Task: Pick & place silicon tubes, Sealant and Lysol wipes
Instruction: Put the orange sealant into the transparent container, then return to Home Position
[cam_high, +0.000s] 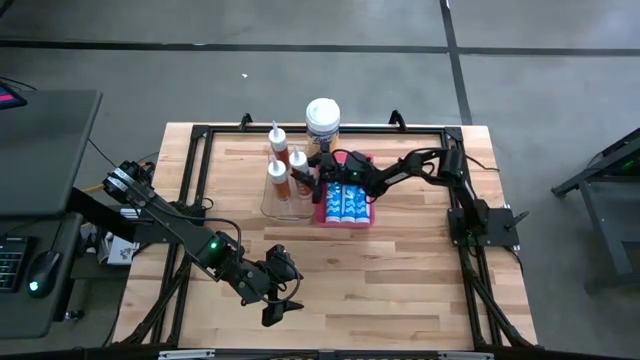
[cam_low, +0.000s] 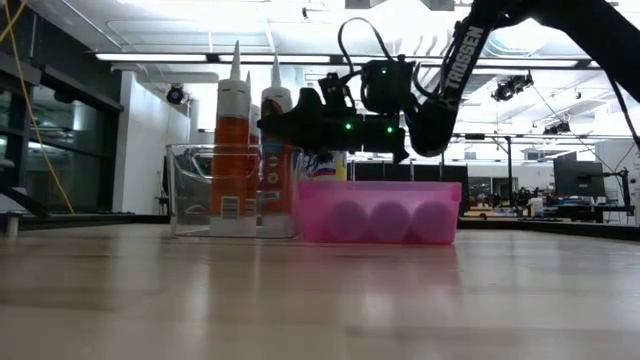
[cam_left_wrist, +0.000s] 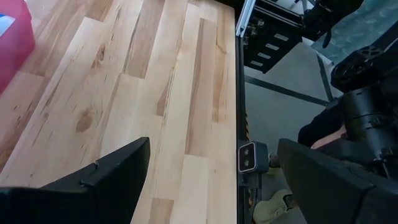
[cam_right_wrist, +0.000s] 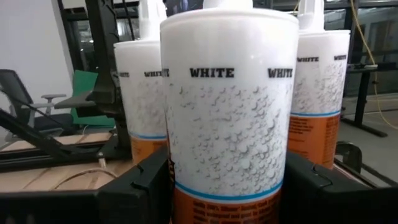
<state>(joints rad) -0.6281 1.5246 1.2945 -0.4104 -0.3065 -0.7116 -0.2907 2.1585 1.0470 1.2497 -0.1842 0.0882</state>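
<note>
Three white-and-orange sealant cartridges (cam_high: 277, 135) (cam_high: 297, 160) (cam_high: 277, 175) stand upright, nozzles up, in a clear container (cam_low: 190, 190) at the table's far middle. My right gripper (cam_high: 308, 172) reaches over a pink bin (cam_high: 345, 205) and is shut on the cartridge nearest it (cam_right_wrist: 227, 112). The Lysol wipes canister (cam_high: 322, 118) stands upright on its base behind the bin. My left gripper (cam_high: 280, 300) is open and empty near the table's front edge. My right gripper pinches the cartridge's round body (cam_right_wrist: 186, 168) between its two fingers (cam_right_wrist: 140, 186), one on each side, well above mid-height. The fingers come level from the table's right side, across the cartridge. The cartridge is upright with its lower end (cam_low: 275, 215) down inside the clear container.
The pink bin (cam_low: 380, 210) holds several blue-and-white items (cam_high: 348, 203) and stands right beside the clear container. A black frame rail (cam_left_wrist: 239, 93) runs along the table's edges. Bare wood (cam_high: 400, 280) lies across the near half of the table.
</note>
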